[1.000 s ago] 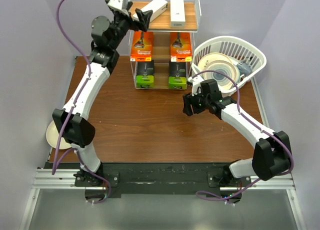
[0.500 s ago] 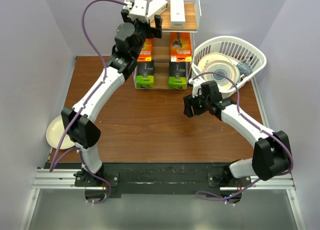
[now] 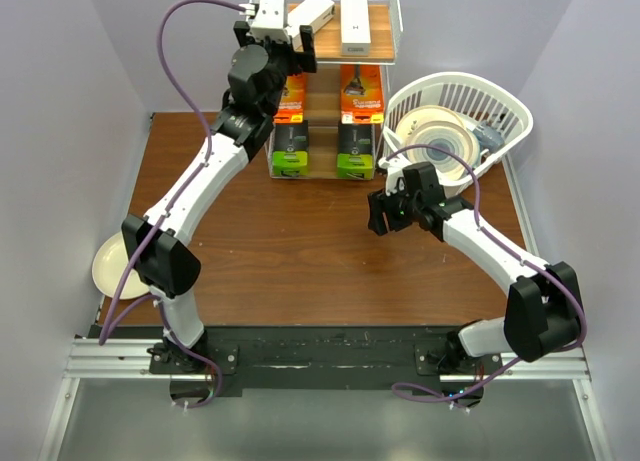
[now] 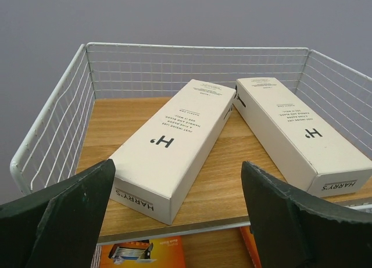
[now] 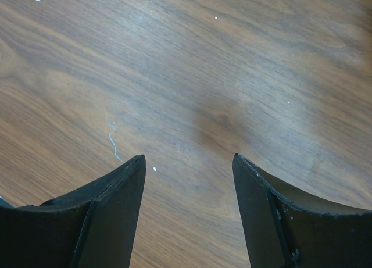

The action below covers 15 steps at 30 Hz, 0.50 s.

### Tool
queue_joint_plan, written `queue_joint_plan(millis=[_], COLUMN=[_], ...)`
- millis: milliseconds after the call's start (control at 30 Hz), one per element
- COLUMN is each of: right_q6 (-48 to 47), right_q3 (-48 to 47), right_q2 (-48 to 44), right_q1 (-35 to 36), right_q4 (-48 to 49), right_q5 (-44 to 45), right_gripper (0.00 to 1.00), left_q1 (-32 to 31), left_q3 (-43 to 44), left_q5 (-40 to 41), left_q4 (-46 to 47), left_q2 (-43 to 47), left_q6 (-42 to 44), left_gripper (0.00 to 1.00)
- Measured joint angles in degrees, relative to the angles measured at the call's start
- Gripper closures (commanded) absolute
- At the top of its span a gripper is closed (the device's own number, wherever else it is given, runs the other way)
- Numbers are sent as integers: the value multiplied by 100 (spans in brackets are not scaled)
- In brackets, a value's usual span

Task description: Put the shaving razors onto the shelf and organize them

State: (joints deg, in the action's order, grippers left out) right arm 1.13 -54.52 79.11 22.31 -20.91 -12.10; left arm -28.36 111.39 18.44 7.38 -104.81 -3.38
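Note:
The shelf [image 3: 381, 33] stands at the table's back. On its top board [image 4: 116, 122] lie two long white boxes: the left one [image 4: 174, 146] lies skewed, the right one [image 4: 296, 134] lies straight. They also show in the top view, left [image 3: 318, 11] and right [image 3: 354, 23]. Two orange cards [image 3: 362, 89] stand on the middle tier and two black boxes with lime ends [image 3: 355, 151] on the bottom one. My left gripper [image 3: 298, 43] is open and empty at the top tier's front edge, its jaws either side of the skewed box's near end [image 4: 177, 164]. My right gripper [image 3: 375, 213] is open and empty over bare table [image 5: 189, 158].
A white slotted basket [image 3: 505, 99] with cream plates [image 3: 440, 141] sits right of the shelf. Another cream plate [image 3: 113, 269] lies at the table's left edge. White wire walls [image 4: 55, 122] close in the top tier's sides and back.
My left gripper has turned at the front of the top tier, now facing the white boxes. The right arm has not moved.

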Motion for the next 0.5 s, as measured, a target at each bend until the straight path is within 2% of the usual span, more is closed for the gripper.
queue_joint_plan(millis=[500], right_q6=[4], right_q3=[63], right_q2=[0], right_q1=[-61], right_q4=[39], right_q5=[2], right_gripper=[34], left_q1=[-59], left_q3=[-328], left_q5=[-249], left_q4=[-42], left_q2=[256], left_q6=[-142], left_gripper=[10])
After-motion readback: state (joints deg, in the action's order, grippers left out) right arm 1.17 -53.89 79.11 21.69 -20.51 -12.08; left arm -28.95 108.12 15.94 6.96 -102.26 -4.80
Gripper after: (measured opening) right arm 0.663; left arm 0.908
